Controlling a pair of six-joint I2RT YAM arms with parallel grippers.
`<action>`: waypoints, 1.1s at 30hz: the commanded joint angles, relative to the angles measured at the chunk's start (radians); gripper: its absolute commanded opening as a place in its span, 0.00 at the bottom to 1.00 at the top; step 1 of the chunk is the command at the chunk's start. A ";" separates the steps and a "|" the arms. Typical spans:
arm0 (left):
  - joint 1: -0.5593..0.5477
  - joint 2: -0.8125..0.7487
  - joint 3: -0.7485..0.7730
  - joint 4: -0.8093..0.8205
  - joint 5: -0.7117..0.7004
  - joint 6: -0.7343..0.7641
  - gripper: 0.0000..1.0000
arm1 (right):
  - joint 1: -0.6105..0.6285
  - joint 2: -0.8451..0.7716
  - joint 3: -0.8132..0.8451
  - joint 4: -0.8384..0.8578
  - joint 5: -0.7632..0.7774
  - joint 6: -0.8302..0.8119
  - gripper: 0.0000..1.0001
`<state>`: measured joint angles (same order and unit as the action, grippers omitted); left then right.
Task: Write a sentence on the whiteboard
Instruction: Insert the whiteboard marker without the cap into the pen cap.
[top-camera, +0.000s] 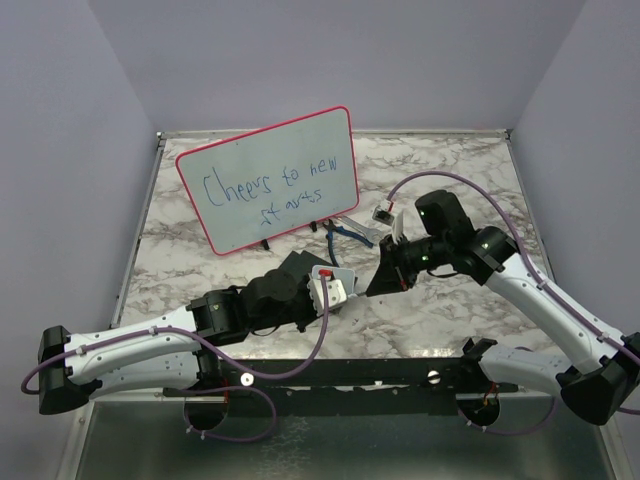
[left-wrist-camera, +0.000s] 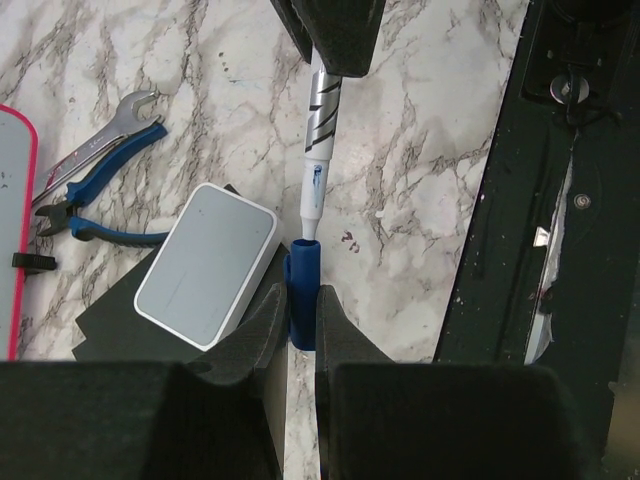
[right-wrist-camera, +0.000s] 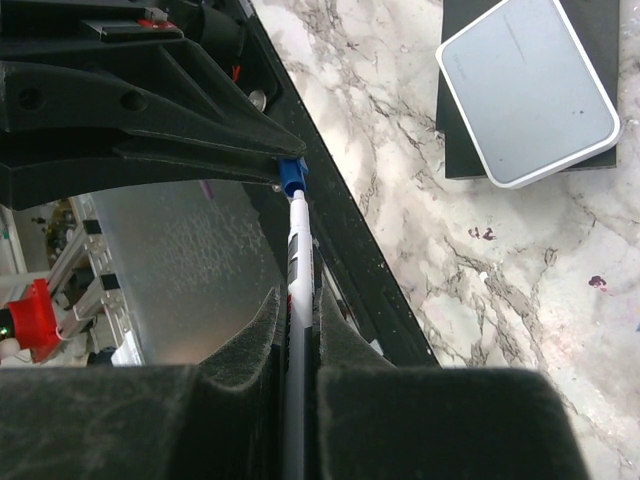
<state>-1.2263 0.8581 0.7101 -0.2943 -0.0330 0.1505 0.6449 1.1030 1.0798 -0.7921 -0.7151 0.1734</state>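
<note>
The whiteboard (top-camera: 265, 180) stands tilted at the back left, and its red edge shows in the left wrist view (left-wrist-camera: 12, 230). The sentence (top-camera: 270, 190) is in blue, in two lines. My left gripper (left-wrist-camera: 301, 300) is shut on a blue marker cap (left-wrist-camera: 302, 280). My right gripper (right-wrist-camera: 297, 300) is shut on the white marker (right-wrist-camera: 297, 240), which also shows in the left wrist view (left-wrist-camera: 318, 140). The marker's tip end sits in the cap's mouth (right-wrist-camera: 291, 176). Both grippers meet in mid-table, left gripper (top-camera: 348, 288) facing right gripper (top-camera: 376, 284).
A dark eraser block with a grey-white pad (left-wrist-camera: 205, 265) lies just left of the cap, and shows in the right wrist view (right-wrist-camera: 528, 90). Blue-handled pliers (left-wrist-camera: 95, 205) and a wrench (left-wrist-camera: 100, 140) lie near the board's foot. The black base rail (left-wrist-camera: 520, 200) is on the near side.
</note>
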 joint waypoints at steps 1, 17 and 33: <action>-0.009 -0.011 -0.008 -0.009 0.011 0.003 0.00 | -0.002 0.012 -0.018 0.024 -0.048 -0.012 0.01; -0.022 -0.026 -0.003 -0.005 0.033 0.009 0.00 | -0.003 0.052 -0.053 0.043 -0.150 -0.034 0.01; -0.025 -0.032 0.013 0.017 0.069 0.004 0.00 | -0.002 0.100 -0.073 0.073 -0.282 -0.025 0.01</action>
<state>-1.2461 0.8459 0.7101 -0.3130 0.0277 0.1509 0.6392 1.1896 1.0214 -0.7300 -0.9188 0.1455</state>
